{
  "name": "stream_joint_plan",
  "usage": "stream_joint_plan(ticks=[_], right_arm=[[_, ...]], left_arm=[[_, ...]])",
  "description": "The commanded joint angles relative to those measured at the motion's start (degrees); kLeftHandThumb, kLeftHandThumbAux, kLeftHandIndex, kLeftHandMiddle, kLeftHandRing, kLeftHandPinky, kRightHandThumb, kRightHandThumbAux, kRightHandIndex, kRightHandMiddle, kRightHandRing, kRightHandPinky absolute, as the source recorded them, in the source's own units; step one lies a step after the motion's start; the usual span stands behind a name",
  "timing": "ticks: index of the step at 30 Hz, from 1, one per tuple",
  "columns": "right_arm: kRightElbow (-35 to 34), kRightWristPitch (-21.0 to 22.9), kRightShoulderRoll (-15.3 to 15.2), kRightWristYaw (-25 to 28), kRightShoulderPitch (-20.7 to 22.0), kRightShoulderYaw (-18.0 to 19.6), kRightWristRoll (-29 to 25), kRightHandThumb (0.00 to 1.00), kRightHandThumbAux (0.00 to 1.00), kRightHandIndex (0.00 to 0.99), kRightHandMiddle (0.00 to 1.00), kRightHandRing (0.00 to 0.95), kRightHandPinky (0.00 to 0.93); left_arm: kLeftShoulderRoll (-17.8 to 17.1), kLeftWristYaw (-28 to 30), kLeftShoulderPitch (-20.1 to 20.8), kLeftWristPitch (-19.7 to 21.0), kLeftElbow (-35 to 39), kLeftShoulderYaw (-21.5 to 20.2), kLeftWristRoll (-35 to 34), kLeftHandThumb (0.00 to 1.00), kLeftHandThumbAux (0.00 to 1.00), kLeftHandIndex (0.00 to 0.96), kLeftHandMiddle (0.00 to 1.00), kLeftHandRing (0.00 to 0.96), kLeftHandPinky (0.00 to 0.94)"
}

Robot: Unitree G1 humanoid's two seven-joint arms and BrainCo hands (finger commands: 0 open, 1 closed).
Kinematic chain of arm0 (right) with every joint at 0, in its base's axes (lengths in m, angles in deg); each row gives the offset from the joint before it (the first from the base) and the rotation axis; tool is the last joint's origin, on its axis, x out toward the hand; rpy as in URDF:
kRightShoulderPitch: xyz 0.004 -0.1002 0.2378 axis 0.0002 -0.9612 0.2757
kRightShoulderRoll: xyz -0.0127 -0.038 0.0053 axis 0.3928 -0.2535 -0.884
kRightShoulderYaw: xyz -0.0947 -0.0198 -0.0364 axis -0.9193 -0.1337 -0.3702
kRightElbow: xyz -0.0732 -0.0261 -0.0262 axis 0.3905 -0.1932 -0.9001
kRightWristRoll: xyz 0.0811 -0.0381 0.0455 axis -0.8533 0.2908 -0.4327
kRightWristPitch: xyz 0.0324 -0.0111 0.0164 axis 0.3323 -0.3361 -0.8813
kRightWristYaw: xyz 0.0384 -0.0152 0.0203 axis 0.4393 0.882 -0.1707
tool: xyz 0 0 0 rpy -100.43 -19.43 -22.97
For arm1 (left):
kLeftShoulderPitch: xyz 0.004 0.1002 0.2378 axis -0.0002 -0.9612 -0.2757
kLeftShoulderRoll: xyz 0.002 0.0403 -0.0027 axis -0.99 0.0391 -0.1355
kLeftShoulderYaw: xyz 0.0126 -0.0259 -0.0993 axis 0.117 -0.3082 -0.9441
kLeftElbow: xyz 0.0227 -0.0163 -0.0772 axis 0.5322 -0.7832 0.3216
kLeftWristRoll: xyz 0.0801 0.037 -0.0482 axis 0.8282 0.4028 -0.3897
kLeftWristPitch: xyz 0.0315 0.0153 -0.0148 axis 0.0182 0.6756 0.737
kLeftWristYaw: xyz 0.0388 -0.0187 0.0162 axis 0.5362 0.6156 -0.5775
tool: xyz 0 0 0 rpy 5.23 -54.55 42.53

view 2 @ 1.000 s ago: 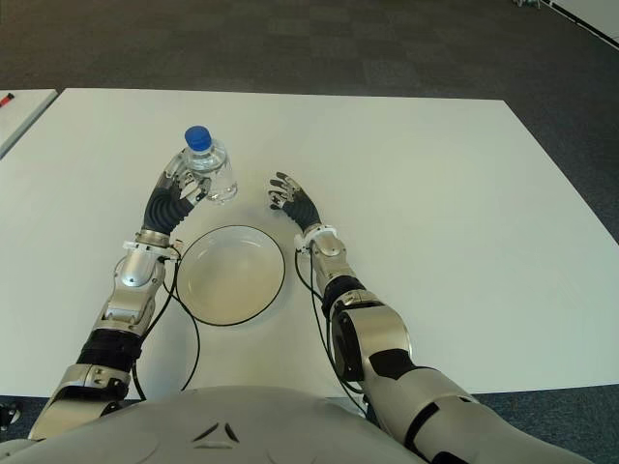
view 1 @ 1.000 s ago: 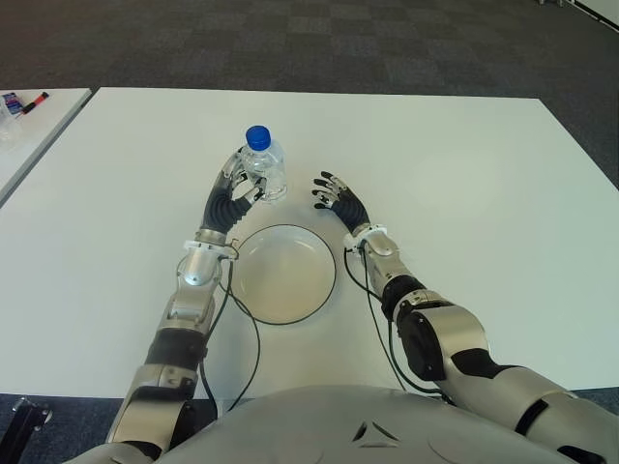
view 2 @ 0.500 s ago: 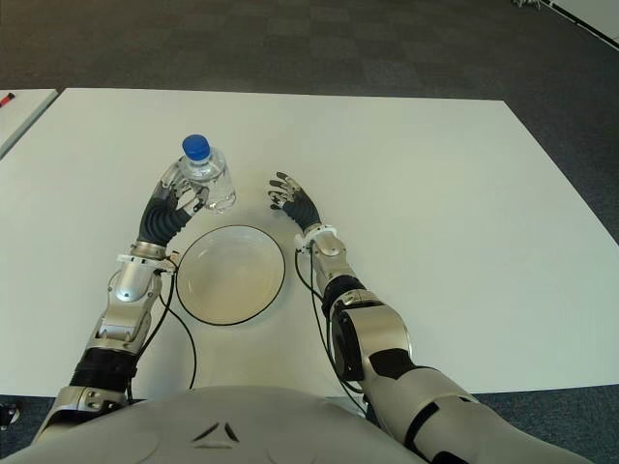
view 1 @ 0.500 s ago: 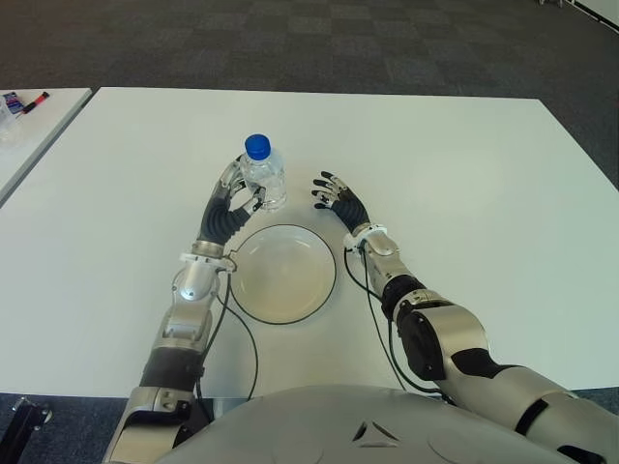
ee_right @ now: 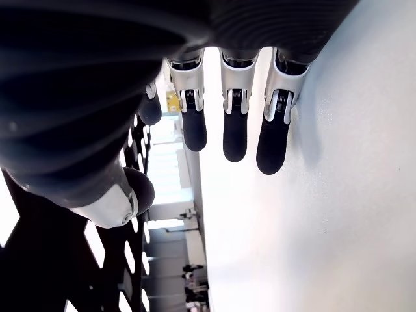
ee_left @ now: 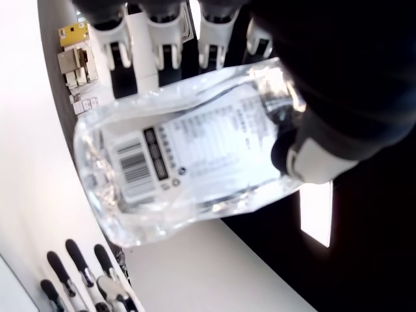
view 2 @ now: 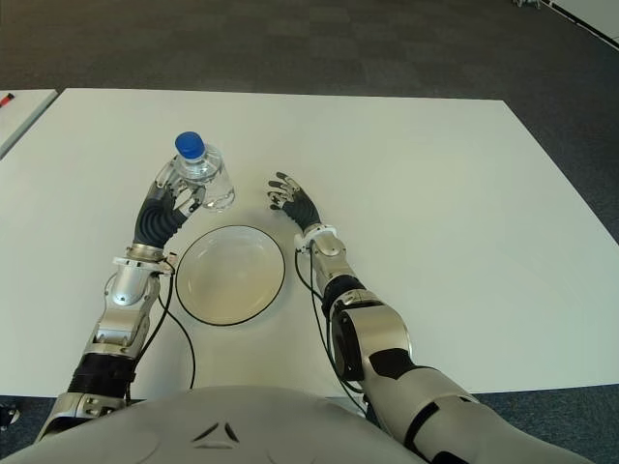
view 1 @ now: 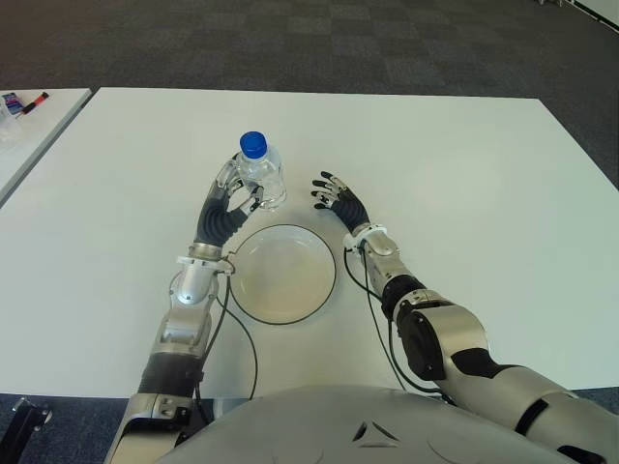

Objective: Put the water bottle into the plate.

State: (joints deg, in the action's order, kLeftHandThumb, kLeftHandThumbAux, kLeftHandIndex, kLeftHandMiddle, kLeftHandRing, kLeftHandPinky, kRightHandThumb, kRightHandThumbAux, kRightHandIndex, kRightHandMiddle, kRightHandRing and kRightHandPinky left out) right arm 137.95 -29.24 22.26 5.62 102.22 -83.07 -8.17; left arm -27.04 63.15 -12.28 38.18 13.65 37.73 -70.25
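Note:
A clear water bottle (view 1: 261,176) with a blue cap (view 1: 252,144) is held upright in my left hand (view 1: 235,194), just beyond the far left rim of the plate. In the left wrist view the fingers (ee_left: 159,40) and thumb wrap the labelled bottle (ee_left: 188,153). The white plate (view 1: 282,274) with a dark rim lies on the table in front of me, nothing in it. My right hand (view 1: 334,194) shows beyond the plate's far right rim, fingers spread and holding nothing (ee_right: 227,123).
The white table (view 1: 464,174) stretches wide to the right and far side. A second table (view 1: 29,121) stands at the far left with small items on it. Cables run from both wrists beside the plate.
My left hand has drawn back and slightly left with the bottle, and the bottle appears raised a little. The right hand has stayed in place.

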Motion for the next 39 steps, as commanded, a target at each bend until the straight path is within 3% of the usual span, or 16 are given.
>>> stream_joint_plan(ticks=[1,13,21,39], right_arm=[[3.27,4.72,2.63,-0.85,-1.74,-0.07,0.89,0.117,0.663,0.040,0.178,0.207,0.250],[3.31,4.79,2.58,-0.87,-1.61,-0.21,1.00,0.113,0.662,0.035,0.168,0.197,0.239],[3.40,4.66,2.54,-0.74,-1.70,-0.11,0.95,0.120,0.662,0.036,0.171,0.201,0.252],[3.37,4.54,2.51,-0.61,-1.65,-0.07,0.90,0.118,0.662,0.038,0.170,0.197,0.239]], left_arm=[[0.44,0.79,-1.03,-1.65,1.85,0.06,-0.65,0.951,0.645,0.393,0.519,0.537,0.703],[0.37,3.57,-3.50,0.21,2.86,0.81,-2.59,0.951,0.645,0.392,0.518,0.537,0.714],[0.85,4.98,-5.88,-2.04,1.00,1.18,-3.18,0.950,0.646,0.391,0.517,0.536,0.711],[1.59,7.04,-9.95,-2.58,-0.89,2.33,-3.42,0.950,0.647,0.380,0.523,0.544,0.705]])
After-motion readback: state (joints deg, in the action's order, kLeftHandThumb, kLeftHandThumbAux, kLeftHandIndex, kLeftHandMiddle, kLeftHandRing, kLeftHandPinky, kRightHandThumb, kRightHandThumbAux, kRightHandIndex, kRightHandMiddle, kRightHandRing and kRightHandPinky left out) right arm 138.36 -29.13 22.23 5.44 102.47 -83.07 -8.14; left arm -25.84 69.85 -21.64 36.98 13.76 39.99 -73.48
